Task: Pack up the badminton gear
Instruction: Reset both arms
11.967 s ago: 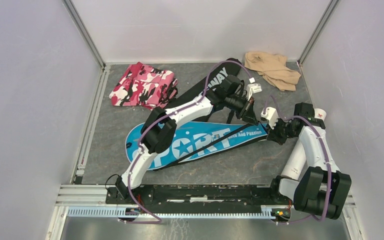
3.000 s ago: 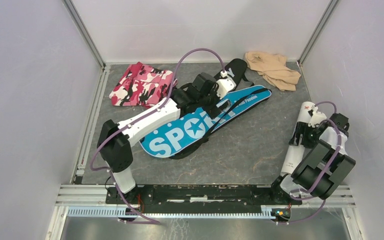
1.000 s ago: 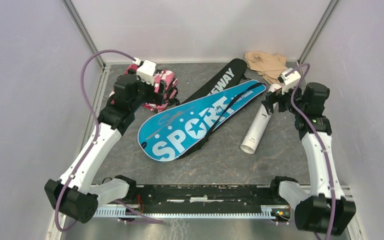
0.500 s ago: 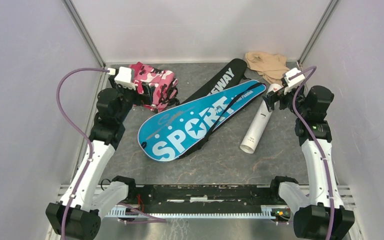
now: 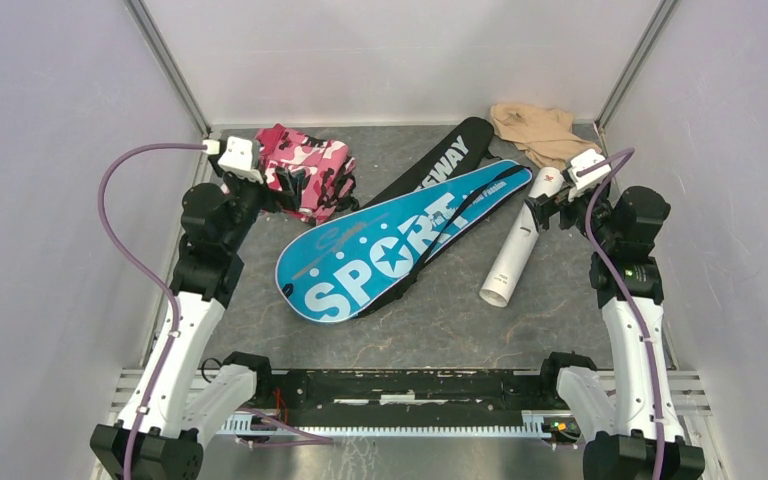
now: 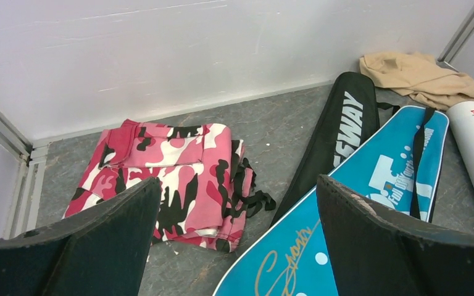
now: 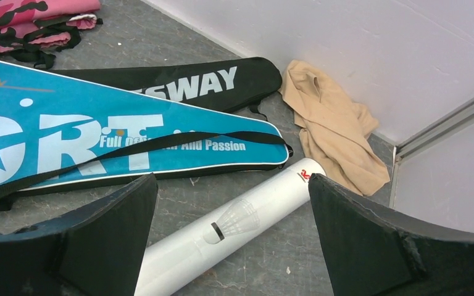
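The left gripper (image 6: 236,184) hangs with its two black fingers spread wide and nothing between them, above the near edge of the pink camouflage cloth (image 6: 166,172). Its arm stretches up the left side of the table (image 5: 480,320), with the wrist bent toward the middle. Ahead and to this gripper's right lies the black "CROSSWAY" cover (image 6: 339,135), and under its right finger runs the blue "SPORT" cover (image 6: 401,172), which overlaps the black one. The right gripper (image 7: 231,179) is equally wide apart and empty. Its arm rises steeply along the right side, wrist turned inward, so the fingers hover over the far end of the white tube (image 7: 234,228) lying just below them. The narrow end of the blue cover sits just beyond and to its left, and the beige cloth (image 7: 330,123) is ahead on its right, by the corner. The overhead view alone shows the tube's open near end and the full "SPORT" lettering. The right wrist view alone shows a shuttlecock print on the tube and "And Passion" under the cover's black strap (image 7: 160,145).
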